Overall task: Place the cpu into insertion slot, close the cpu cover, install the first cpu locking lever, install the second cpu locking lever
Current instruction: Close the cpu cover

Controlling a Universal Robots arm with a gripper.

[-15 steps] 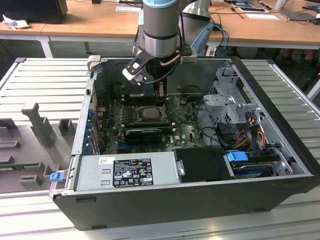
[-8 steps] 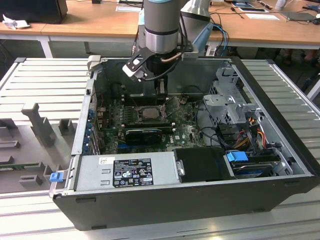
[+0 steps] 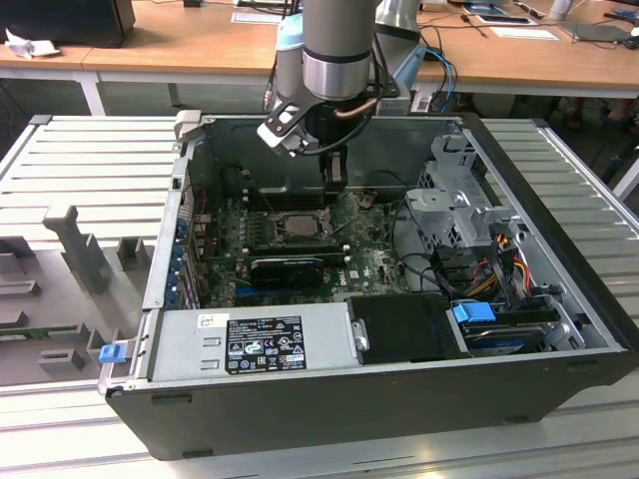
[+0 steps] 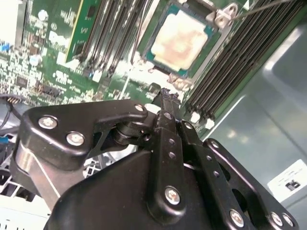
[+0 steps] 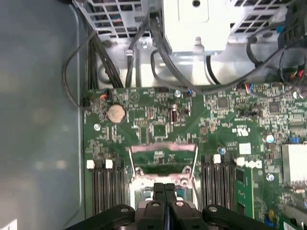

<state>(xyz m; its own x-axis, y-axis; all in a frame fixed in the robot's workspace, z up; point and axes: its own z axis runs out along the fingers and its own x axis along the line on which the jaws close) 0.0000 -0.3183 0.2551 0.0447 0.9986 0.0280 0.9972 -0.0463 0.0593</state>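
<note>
The cpu lies flat in the insertion slot on the green motherboard, its pale face up and a thin green border showing all round it. In the exterior view the slot sits mid-board. My gripper hangs just above the board, slightly to the exterior view's right of the slot. Its black fingers are shut together with nothing between them in both wrist views. The cpu cover appears tilted up off the slot at its hinge side, between two thin wire levers.
Long black memory slots flank the socket on both sides. Cable bundles and a metal drive cage lie at the exterior view's right. A power supply fills the case's near side. Case walls close in all round.
</note>
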